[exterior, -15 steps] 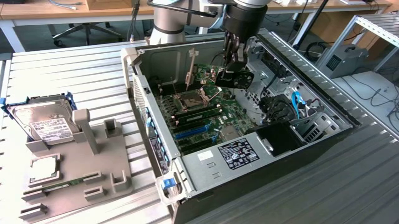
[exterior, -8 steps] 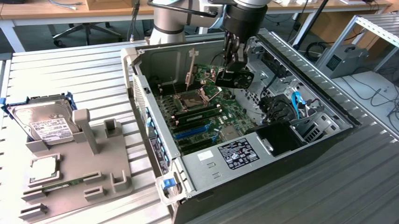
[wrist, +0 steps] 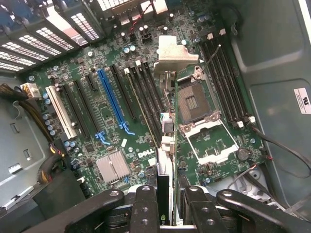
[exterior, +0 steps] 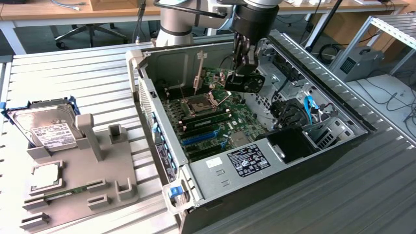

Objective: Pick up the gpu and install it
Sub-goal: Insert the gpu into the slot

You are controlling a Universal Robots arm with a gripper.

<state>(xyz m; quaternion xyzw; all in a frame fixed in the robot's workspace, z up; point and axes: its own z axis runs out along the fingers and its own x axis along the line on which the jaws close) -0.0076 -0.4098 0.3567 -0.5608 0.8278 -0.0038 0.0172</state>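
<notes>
My gripper [exterior: 244, 66] hangs inside the open computer case [exterior: 156, 63], shut on the gpu [exterior: 246, 82]. The gpu's black round fan shroud faces the exterior view's front. It is held on edge above the green motherboard [exterior: 211, 119], apart from it. In the wrist view the gpu [wrist: 166, 141] is seen edge-on between my two black fingers [wrist: 146, 206], with its silver end bracket [wrist: 177, 58] at the far end. Its edge runs along the black slots beside the CPU socket [wrist: 199, 109]. A long blue slot [wrist: 111, 94] lies a few slots away.
A silver hard drive [exterior: 46, 126] with a white label stands in a grey holder [exterior: 91, 170] on the slatted table at the exterior view's left. A narrow green memory stick [exterior: 65, 191] lies in the same holder. Cables and drive bays [exterior: 305, 117] crowd the case's right side.
</notes>
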